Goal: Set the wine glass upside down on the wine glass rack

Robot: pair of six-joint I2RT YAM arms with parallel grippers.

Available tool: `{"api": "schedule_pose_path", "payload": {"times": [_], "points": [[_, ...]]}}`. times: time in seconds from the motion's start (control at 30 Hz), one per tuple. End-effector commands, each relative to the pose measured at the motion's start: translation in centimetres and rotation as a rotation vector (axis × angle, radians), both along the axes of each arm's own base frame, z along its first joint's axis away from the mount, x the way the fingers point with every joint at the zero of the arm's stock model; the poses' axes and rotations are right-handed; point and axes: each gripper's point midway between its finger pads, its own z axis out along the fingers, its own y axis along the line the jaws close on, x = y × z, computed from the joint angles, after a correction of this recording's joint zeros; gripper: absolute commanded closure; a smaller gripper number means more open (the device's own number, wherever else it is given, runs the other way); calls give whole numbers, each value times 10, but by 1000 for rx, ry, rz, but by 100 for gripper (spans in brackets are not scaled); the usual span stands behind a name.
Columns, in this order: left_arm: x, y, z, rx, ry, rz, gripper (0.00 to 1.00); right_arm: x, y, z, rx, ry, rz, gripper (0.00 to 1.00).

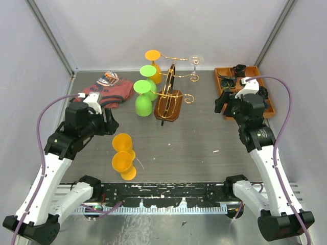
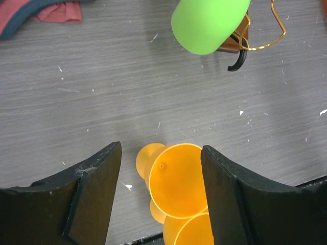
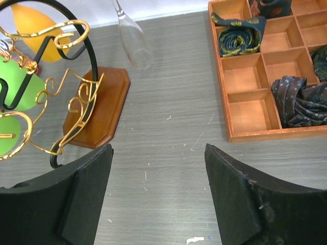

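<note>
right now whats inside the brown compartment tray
The tray holds rolled patterned cloths in some compartments; several near ones are empty. The rest is cut off or behind the right arm.

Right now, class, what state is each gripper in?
Left gripper: jaws open, holding nothing.
Right gripper: jaws open, holding nothing.

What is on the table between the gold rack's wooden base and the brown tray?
Only bare table, in the right wrist view; a clear glass hangs over it from the rack.
</note>
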Motion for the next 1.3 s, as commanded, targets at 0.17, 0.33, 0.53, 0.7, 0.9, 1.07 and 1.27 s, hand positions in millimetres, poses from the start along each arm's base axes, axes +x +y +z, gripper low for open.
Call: {"api": "schedule_pose_path", "payload": {"times": [0.17,0.33,0.53,0.7,0.9,1.07,1.27], "points": [[-20,7,-45,26,150,32,31,-9,3,22,24,-41,12,22],[-21,10,-69,57,186,50,31,-12,3,24,35,-47,11,22],[-23,10,-82,93,216,42,33,-14,2,25,36,-44,9,22],[-17,1,-87,90,220,22,44,-16,2,24,39,-46,9,22],[-17,-5,-98,114,256,8,70,-18,1,25,30,-50,5,22],[-16,-7,-84,98,233,2,93,-19,0,29,33,-57,4,22],[-6,-7,-30,49,70,10,100,-16,10,28,70,-48,40,23]]}}
